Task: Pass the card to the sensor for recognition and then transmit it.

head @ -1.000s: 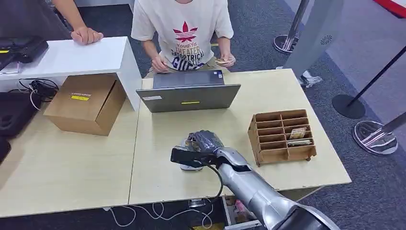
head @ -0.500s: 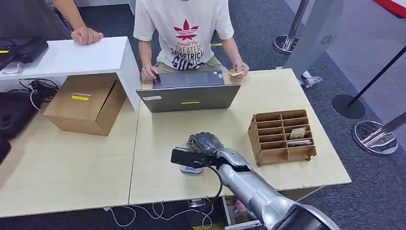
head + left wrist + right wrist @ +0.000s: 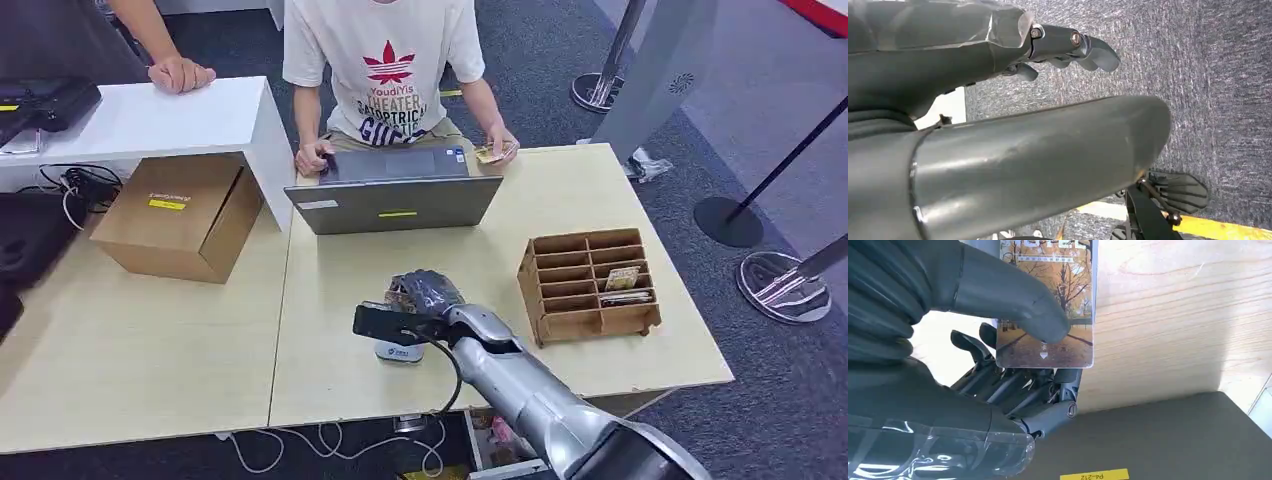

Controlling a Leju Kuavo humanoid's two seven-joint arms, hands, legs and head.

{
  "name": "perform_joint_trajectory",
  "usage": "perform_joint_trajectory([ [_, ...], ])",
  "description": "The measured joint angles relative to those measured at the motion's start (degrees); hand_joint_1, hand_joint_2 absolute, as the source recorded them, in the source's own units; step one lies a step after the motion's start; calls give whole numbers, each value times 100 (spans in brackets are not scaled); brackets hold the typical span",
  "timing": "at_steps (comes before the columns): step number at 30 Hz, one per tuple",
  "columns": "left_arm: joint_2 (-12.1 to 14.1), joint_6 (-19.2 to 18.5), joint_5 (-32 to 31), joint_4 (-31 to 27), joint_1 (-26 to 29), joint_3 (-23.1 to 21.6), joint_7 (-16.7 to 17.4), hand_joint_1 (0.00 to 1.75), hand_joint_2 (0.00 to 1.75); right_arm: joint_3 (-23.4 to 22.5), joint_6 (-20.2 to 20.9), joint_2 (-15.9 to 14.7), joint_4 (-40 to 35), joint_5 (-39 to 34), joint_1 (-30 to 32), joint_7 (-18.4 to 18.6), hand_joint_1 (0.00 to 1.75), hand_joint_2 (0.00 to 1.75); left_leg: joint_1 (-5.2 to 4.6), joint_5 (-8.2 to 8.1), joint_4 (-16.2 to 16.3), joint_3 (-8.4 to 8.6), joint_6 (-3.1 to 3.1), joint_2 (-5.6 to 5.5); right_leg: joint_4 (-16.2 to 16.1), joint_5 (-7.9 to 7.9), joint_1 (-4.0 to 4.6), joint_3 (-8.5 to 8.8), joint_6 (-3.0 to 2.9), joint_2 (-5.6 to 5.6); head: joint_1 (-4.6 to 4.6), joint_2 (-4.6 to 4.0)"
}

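The right hand (image 3: 973, 365) pinches the card (image 3: 1048, 305) between thumb (image 3: 1013, 305) and dark fingers (image 3: 1013, 390), its tree-scene face showing. Just beneath the hand sits the small white sensor (image 3: 399, 350), partly covered by it; whether the card touches it cannot be told. Beyond the fingers stands a grey laptop (image 3: 395, 203), with a person's hands at its far side. Off to the thumb's far side, well apart, is a wooden slotted rack (image 3: 588, 283). The left hand (image 3: 1068, 47) hangs over carpet, fingers open, holding nothing.
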Motion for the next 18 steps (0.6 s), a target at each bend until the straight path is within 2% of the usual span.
perform_joint_trajectory([
  [5, 0, 0, 20, 0, 1, 0, -4, 0, 0, 0, -374, 4, -59, -96, -65, -138, 175, 175, 0, 0, 0, -1, 0, 0, 0, 0, 0, -1, 0, 0, -2, 0],
  [10, 0, 0, 20, 0, 1, 0, -20, 0, 0, 0, -466, 4, -140, -122, -207, -192, 175, 175, 0, 0, 0, 0, 0, 0, 0, 0, 0, -1, 0, 0, 0, 0],
  [18, 0, -17, 30, 0, 0, 0, -74, 0, 0, -208, -1084, -44, -607, -393, -413, -448, 175, 175, 0, 0, 0, 0, 0, 0, 1, 0, 0, -2, 0, 1, -2, 0],
])
